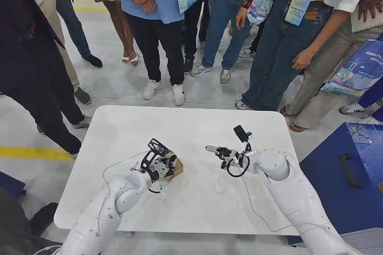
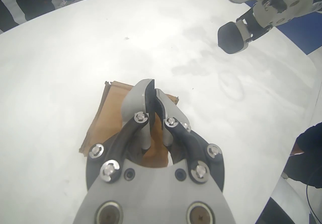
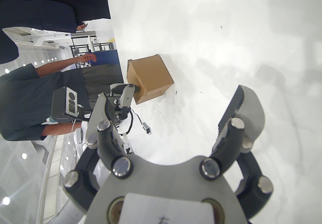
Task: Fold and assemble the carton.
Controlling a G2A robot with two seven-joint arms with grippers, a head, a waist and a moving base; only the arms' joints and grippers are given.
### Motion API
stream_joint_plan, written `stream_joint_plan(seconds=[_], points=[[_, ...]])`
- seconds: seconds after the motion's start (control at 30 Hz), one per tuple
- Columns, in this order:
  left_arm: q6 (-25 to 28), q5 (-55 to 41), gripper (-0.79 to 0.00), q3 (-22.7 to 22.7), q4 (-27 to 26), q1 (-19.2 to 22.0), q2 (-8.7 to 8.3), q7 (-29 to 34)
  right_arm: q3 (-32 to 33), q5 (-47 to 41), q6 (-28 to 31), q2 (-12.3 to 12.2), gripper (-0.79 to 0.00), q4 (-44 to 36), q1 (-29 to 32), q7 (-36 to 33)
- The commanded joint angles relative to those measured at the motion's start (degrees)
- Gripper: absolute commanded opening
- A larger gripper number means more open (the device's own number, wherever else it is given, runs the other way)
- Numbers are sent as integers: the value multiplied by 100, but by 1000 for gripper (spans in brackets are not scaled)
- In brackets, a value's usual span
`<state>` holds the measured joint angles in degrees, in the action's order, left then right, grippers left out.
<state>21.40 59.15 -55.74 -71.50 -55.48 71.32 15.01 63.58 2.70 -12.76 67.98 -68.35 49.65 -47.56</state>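
Small brown carton [image 1: 176, 168] sits on the white table [image 1: 179, 127], on the robot's left half and about midway between the near and far edges. In the right wrist view the carton [image 3: 149, 79] reads as a squared-up box with closed, plain faces and one corner pointing at the camera. Its bottom edge is down on the table [image 3: 226, 8]. Left end effector [image 1: 168, 164] is at the carton, on the side nearer the robot. In the left wrist view the left end effector [image 2: 152, 89] is pinched almost closed, with a thin strip of cardboard caught between the pads, so it grips a wall or flap of the carton [image 2: 108, 114]. That view looks down on a creased brown panel; the arm covers the opening, so the inside cannot be made out. Right end effector [image 1: 217, 152] hovers over bare table near the middle, well apart from the carton and pointing toward it. In its own view the right end effector [image 3: 171, 109] is spread wide and holds nothing. The left wrist view also shows the right end effector [image 2: 234, 16] above the table [image 2: 100, 33], jaws well apart. A few dark specks [image 3: 221, 26] dot the table.
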Motion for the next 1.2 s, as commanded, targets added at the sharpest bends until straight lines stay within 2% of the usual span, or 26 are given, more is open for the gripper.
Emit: stream_joint_plan(seconds=[0.0, 0.1, 0.27, 0.37, 0.47, 0.5, 0.53, 0.57, 0.6, 0.67, 0.73, 0.83, 0.93, 1.07, 1.17], points=[[107, -70, -785, -50, -51, -25, 1, -236, 0, 0, 0, 0, 0, 0, 0, 0], [231, -96, -785, -311, -352, -176, -52, -743, 0, 0, 0, 0, 0, 0, 0, 0], [366, -184, -785, -1093, -1136, -741, -218, -1463, 0, 0, 0, 0, 0, 0, 0, 0], [389, -158, -785, -1525, -1529, -1099, -305, -1644, 0, 0, 0, 0, 0, 0, 0, 0], [463, -234, -785, -1859, -1690, -1346, -365, -1691, 0, 0, 0, 0, 0, 0, 0, 0], [470, -290, -548, -1954, -1714, -1404, -379, -1681, 0, 0, 0, 0, 0, 0, 0, 0], [511, -367, 0, -2005, -1728, -1443, -387, -1667, 0, 0, 0, 0, 0, 0, 0, 0], [511, -367, 0, -2005, -1728, -1443, -387, -1667, 0, 0, 0, 0, 0, 0, 0, 0], [501, -352, -777, -1991, -1727, -1433, -385, -1673, 0, 0, 0, 0, -1, 0, 0, 0], [514, -380, -726, -2013, -1730, -1448, -388, -1665, 0, 0, 0, 0, -1, 0, 0, 0], [512, -369, -573, -2006, -1728, -1444, -387, -1665, 0, 0, 0, 0, 0, 0, 0, 0], [511, -367, -385, -2004, -1728, -1443, -387, -1666, 0, 0, 0, 0, -1, 0, 0, 0], [511, -367, -225, -2004, -1728, -1443, -387, -1667, 0, 0, 0, 0, 0, 0, 0, 0], [511, -367, -71, -2004, -1728, -1443, -387, -1667, 0, 0, 0, 0, -1, 0, 0, 0], [511, -367, -16, -2004, -1728, -1443, -387, -1667, 0, 0, 0, 0, 0, 0, 0, 0]])
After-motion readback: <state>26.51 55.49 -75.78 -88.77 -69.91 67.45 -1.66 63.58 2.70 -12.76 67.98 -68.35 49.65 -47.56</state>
